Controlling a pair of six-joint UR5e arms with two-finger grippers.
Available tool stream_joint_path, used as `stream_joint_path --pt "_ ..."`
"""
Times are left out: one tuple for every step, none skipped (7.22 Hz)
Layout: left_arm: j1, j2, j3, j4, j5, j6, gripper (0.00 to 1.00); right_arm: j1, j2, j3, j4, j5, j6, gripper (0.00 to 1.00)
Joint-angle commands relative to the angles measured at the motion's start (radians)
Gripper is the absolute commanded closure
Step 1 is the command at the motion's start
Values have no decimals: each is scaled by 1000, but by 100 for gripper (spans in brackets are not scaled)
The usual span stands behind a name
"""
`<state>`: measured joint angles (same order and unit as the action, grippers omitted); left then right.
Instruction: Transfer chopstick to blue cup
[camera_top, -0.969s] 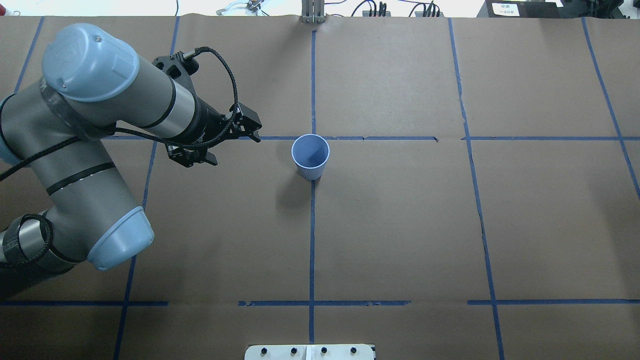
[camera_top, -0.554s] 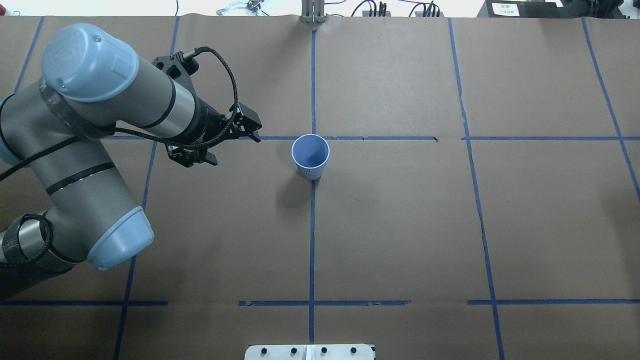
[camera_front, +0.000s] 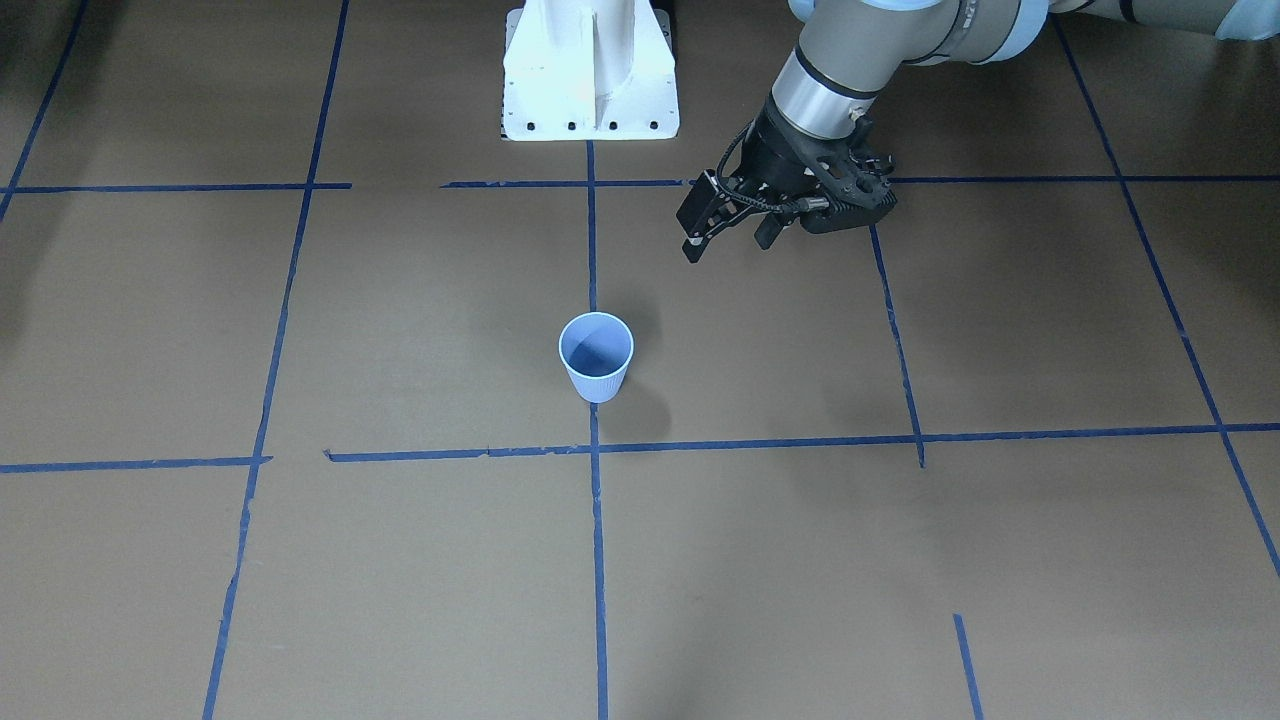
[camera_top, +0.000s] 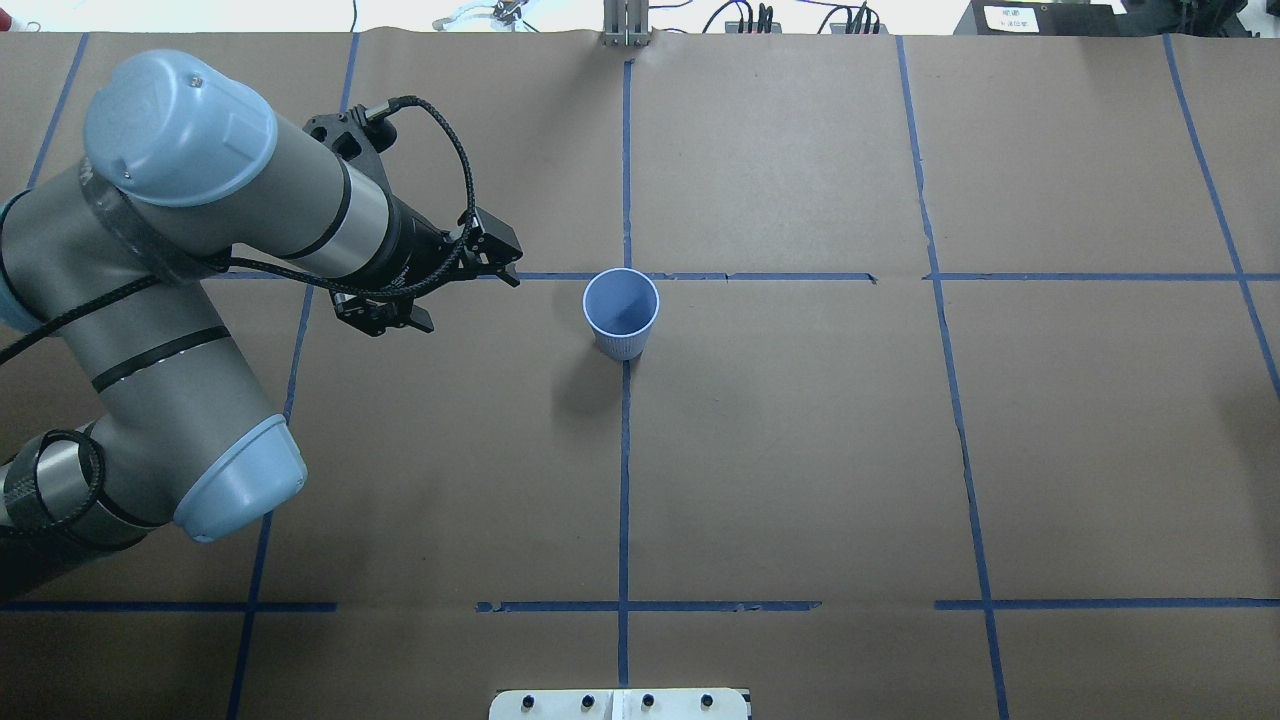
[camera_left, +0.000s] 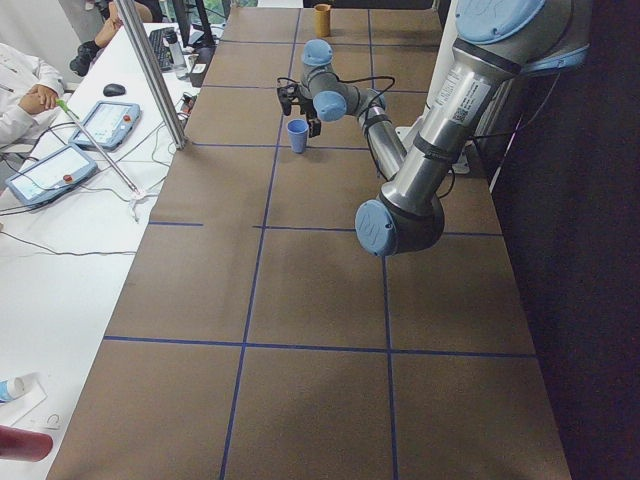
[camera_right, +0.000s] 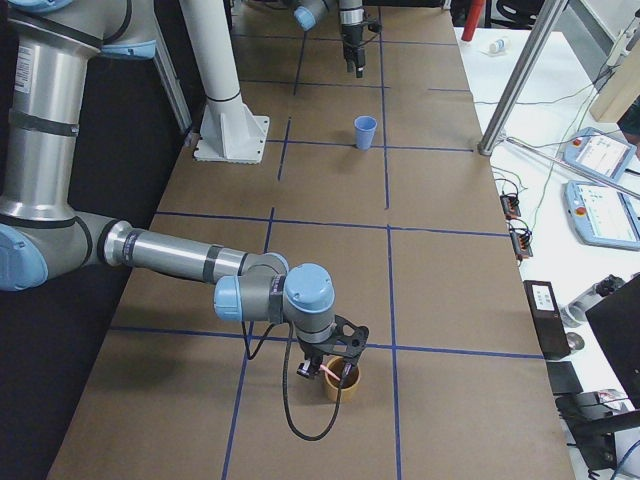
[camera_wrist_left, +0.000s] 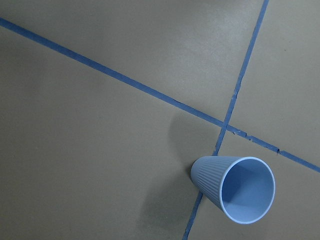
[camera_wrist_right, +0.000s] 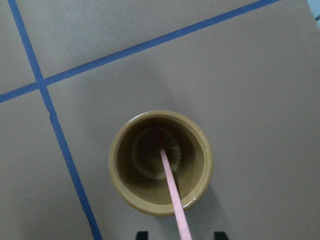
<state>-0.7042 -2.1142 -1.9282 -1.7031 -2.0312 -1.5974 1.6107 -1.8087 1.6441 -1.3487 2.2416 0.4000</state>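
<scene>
The blue cup (camera_top: 621, 312) stands upright and empty at the table's middle; it also shows in the front view (camera_front: 596, 358) and the left wrist view (camera_wrist_left: 235, 190). My left gripper (camera_top: 508, 268) hangs above the table left of it, empty, its fingers wide open (camera_front: 693, 245). The pale pink chopstick (camera_wrist_right: 172, 195) leans inside a tan cup (camera_wrist_right: 197, 150) at the table's right end. My right gripper (camera_wrist_right: 180, 235) is just above that cup, closing, one fingertip on each side of the stick. In the right side view the gripper (camera_right: 320, 368) hovers over the tan cup (camera_right: 343, 383).
Brown paper with blue tape lines (camera_top: 625, 450) covers the table. The white robot base (camera_front: 590, 70) stands at the robot's edge. Metal posts (camera_right: 530, 60), tablets and cables lie along the operators' side, where a person (camera_left: 25, 90) sits.
</scene>
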Motion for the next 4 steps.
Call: stream_joint_path --pt "0 2 0 -1 0 1 0 0 0 -3 0 4 -1 100" --pt "0 2 0 -1 0 1 0 0 3 9 3 10 0 100" --pt "0 2 0 -1 0 1 0 6 3 69 -7 18 3 100" --pt "3 2 6 -3 0 2 0 53 -3 109 -9 16 3 100"
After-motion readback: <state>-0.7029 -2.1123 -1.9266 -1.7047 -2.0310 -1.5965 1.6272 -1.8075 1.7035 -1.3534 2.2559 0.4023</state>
